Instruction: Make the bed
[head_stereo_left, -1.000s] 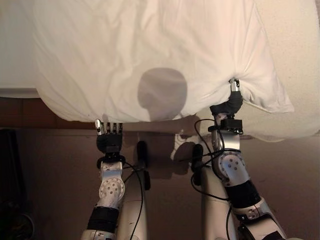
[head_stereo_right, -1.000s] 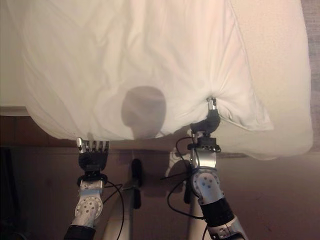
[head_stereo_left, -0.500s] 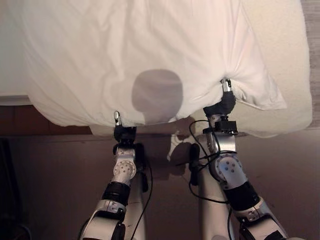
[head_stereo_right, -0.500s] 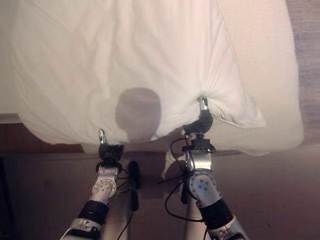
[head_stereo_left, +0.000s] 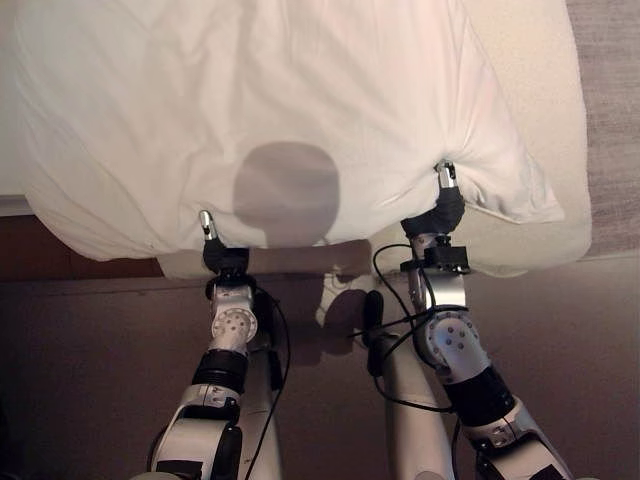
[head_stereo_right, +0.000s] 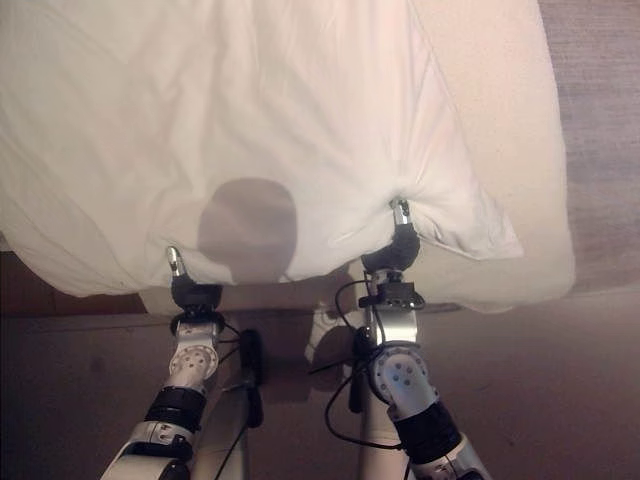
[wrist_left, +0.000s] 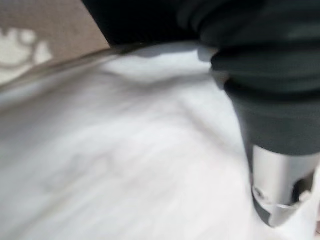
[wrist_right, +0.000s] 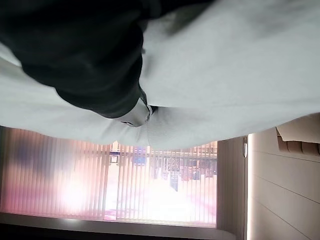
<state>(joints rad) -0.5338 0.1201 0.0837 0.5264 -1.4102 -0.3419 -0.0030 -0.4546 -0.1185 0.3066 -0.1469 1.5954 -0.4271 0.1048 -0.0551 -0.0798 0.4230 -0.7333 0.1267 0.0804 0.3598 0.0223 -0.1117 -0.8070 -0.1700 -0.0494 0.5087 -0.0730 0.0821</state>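
I'm looking down at a big white duvet (head_stereo_left: 270, 100) that covers most of the bed, bulging and puffy, with soft folds running across it and its near edge hanging just over the near side of the mattress. On the right it ends in a pointed corner (head_stereo_left: 535, 205) that lies on the cream textured bed cover (head_stereo_left: 530, 90) underneath. That cover stays bare along the right side and dips over the near edge below the corner. Past it on the far right is a strip of grey carpet (head_stereo_left: 610, 100).

My left hand (head_stereo_left: 212, 240) is at the duvet's near edge, left of centre, one silver finger poking up against the cloth. The rest of its fingers are tucked under the fabric (the wrist view gives me one finger lying on white cloth), so I cannot tell whether it has hold of anything.

My right hand (head_stereo_left: 444, 190) is further right and a little further in, pressed into the duvet where the fabric puckers into a tight gather around it. One silver fingertip shows above the dark cover. The creases radiating from that spot look like a pinch, and the buried fingers are closed on the cloth.

I can read no label, tag or print on the duvet or the cover.
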